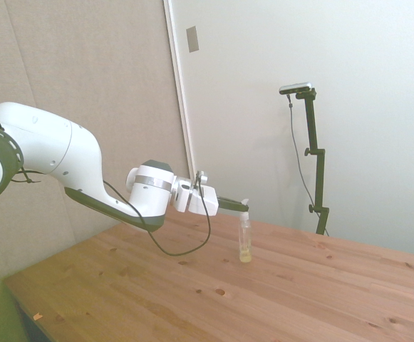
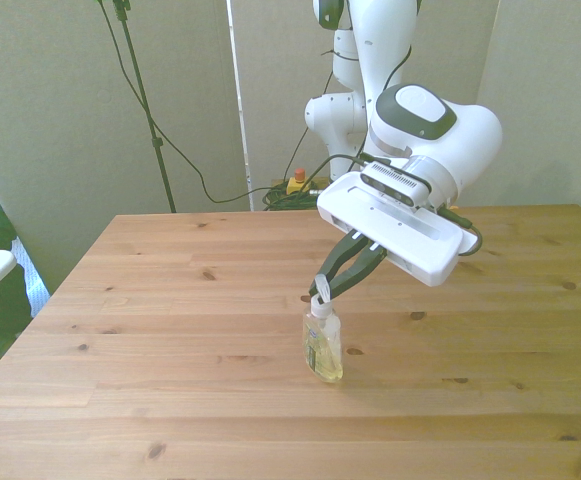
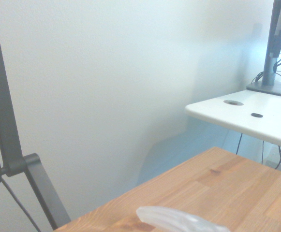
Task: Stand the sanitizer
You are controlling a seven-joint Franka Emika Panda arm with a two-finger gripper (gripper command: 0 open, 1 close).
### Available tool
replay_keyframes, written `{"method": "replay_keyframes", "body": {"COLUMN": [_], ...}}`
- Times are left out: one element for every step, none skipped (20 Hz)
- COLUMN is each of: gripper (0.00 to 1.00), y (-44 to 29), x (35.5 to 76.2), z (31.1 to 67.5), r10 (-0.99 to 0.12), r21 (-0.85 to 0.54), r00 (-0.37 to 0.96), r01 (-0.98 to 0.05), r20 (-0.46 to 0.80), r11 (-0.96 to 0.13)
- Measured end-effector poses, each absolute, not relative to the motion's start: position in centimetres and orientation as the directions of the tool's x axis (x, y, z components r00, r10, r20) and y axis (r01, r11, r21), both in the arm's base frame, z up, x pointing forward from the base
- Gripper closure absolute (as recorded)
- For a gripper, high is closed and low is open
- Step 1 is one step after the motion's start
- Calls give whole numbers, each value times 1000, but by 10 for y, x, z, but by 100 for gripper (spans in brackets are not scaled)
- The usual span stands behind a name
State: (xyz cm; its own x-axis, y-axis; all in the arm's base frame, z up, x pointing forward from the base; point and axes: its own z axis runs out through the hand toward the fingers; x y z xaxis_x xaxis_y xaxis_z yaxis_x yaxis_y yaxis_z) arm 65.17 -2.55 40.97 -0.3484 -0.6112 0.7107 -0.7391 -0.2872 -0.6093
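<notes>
**Sanitizer upright, pinched at its pump**

The sanitizer (image 1: 245, 242), slim clear plastic with yellowish liquid low inside, stands upright on the knotty wooden table (image 1: 157, 299). The tool (image 2: 322, 287) is closed onto its white pump top. A white desk (image 3: 256, 116) stands beyond the table.

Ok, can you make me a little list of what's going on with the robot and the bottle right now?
bottle: the sanitizer, clear, white pump top, a little yellowish liquid at the bottom
bottle pose: upright, base on the wooden table
robot: the gripper reaches in level from the side, jaws closed on the pump top
in the wrist view: a blurry bit of the bottle's top
nearby: a white desk beside the table
</notes>
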Motion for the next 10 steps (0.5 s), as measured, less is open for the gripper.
{"method": "replay_keyframes", "body": {"gripper": [0,0,0,0,0,0,0,0,0,0], "y": [-25,-24,-23,-22,-21,-20,-20,-20,-19,-19], "x": [652,652,653,653,653,653,654,654,654,654], "z": [410,411,412,412,413,414,415,417,418,420], "r10": [-613,-614,-615,-615,-616,-617,-617,-618,-618,-618], "r21": [-610,-612,-613,-614,-615,-617,-618,-620,-623,-624], "r00": [-348,-348,-348,-348,-348,-349,-350,-351,-353,-355], "r01": [-738,-736,-735,-734,-732,-731,-729,-728,-725,-724], "r20": [710,709,708,707,706,706,705,704,703,702], "r11": [-288,-289,-290,-291,-292,-292,-293,-293,-293,-293]}}
